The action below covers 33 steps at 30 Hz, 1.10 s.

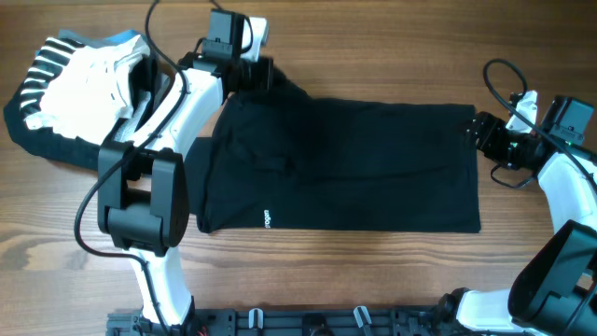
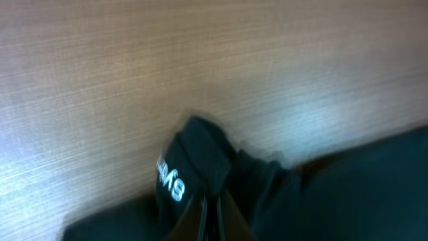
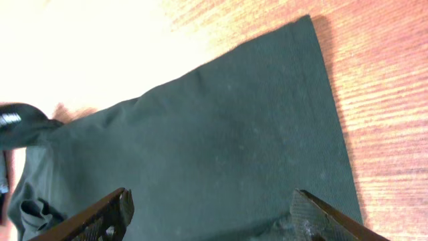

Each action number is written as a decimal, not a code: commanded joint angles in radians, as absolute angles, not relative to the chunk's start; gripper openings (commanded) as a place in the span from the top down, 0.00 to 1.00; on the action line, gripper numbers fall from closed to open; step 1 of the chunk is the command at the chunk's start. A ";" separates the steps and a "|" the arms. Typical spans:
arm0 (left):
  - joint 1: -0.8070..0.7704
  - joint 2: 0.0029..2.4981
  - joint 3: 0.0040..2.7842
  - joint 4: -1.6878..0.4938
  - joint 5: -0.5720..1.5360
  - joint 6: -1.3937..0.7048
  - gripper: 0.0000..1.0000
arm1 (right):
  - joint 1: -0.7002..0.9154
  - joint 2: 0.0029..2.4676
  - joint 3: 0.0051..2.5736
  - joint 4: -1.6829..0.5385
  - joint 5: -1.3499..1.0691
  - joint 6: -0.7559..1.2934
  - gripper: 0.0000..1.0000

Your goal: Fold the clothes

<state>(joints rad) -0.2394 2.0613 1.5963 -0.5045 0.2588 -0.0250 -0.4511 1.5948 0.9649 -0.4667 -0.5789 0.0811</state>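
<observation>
Left gripper point(image 2: 209, 204) is clamped shut on a bunched far corner of the black T-shirt point(image 1: 345, 168). Right gripper point(image 3: 214, 215) stands wide open over the garment's right edge, which lies spread on the table point(image 1: 373, 275).

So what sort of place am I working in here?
Probably a robotics lab bench set up for laundry folding: a wooden table, two robot arms mounted at its edge, a black T-shirt spread out, and other garments piled aside.
</observation>
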 commanded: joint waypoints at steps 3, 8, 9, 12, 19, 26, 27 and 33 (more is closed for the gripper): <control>-0.233 2.058 1.592 -0.881 0.260 -0.031 0.96 | -0.448 1.574 0.966 -0.454 -0.573 0.082 0.20; -0.233 2.057 1.592 -1.075 0.253 -0.034 0.52 | -0.448 1.574 0.966 -0.460 -0.573 0.082 0.20; -0.231 2.053 1.592 -1.074 0.253 -0.033 0.51 | -0.448 1.574 0.966 -0.460 -0.573 0.082 0.20; -0.228 2.035 1.592 -1.035 0.253 -0.033 0.51 | -0.448 1.574 0.966 -0.461 -0.573 0.082 0.20; -0.228 2.062 1.589 -0.855 0.253 -0.033 0.51 | -0.448 1.575 0.966 -0.474 -0.573 0.082 0.19; -0.229 2.140 1.588 -0.904 0.215 -0.030 0.64 | -0.448 1.575 0.966 -0.472 -0.568 0.107 0.17; -0.229 2.140 1.588 -0.920 0.213 -0.030 0.65 | -0.448 1.575 0.966 -0.472 -0.557 0.107 0.17; -0.225 2.126 1.594 -0.966 0.150 -0.030 0.96 | -0.448 1.575 0.965 -0.447 -0.541 0.108 0.18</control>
